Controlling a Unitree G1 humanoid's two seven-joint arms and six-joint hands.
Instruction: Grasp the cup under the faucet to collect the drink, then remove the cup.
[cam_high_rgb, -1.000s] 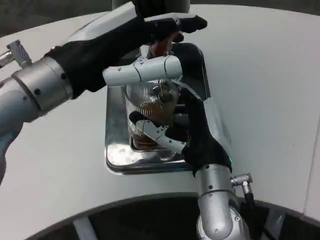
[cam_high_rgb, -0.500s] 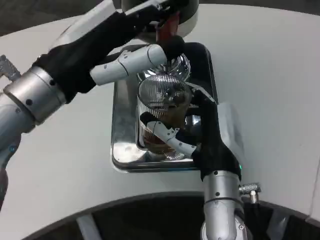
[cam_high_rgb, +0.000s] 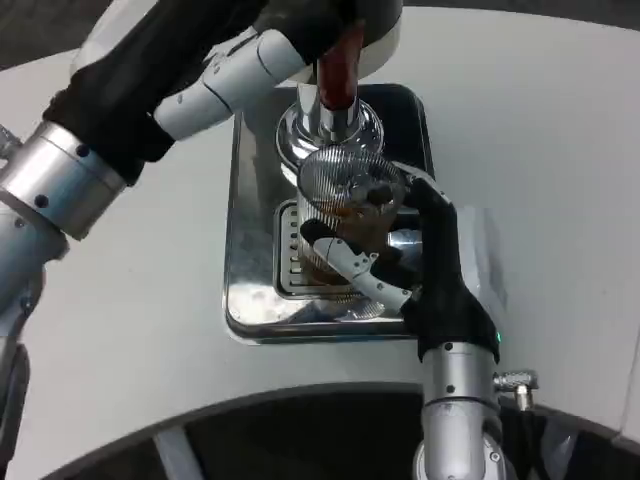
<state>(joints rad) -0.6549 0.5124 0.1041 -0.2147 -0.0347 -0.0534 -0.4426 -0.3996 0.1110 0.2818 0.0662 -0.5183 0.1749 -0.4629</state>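
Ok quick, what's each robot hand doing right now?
Left hand: up at the red tap handle; whether it grips it cannot be told.
Right hand: holding the ribbed glass cup, with brown drink inside.

R hand (cam_high_rgb: 425, 265) fingers curled, gripping

We see a shiny rectangular metal drip tray (cam_high_rgb: 250, 250) lying on the white round table (cam_high_rgb: 560, 150), near the table's front edge, with a slotted grate (cam_high_rgb: 290, 262) set into its middle. A ribbed clear glass cup (cam_high_rgb: 340, 205) stands over the grate, just in front of and below the chrome faucet with a red handle (cam_high_rgb: 335, 90). The right hand (cam_high_rgb: 420, 265) wraps the cup from the right, and the left hand (cam_high_rgb: 250, 65) reaches in from the left to the faucet behind it.
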